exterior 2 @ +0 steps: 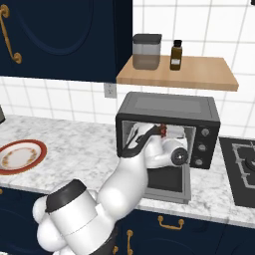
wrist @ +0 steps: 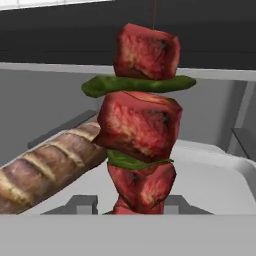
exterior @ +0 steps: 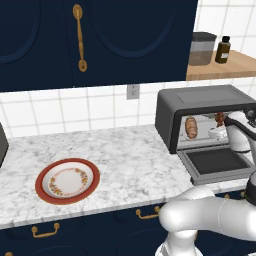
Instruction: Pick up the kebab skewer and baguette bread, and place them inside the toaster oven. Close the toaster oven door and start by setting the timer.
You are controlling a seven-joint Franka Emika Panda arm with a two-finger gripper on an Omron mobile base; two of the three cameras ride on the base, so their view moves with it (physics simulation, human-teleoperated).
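Now, in the left base view, the toaster oven (exterior: 207, 107) sits at three o'clock, its door (exterior: 218, 164) dropped open, the baguette bread (exterior: 191, 127) inside. From the right base view the arm reaches into the cavity. Up close, the gripper (wrist: 131, 210) clamps the kebab skewer (wrist: 141, 120) upright, bread at eight o'clock.

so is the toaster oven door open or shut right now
Open: the toaster oven door lies folded down flat in front of the toaster oven, with the baguette bread visible inside.
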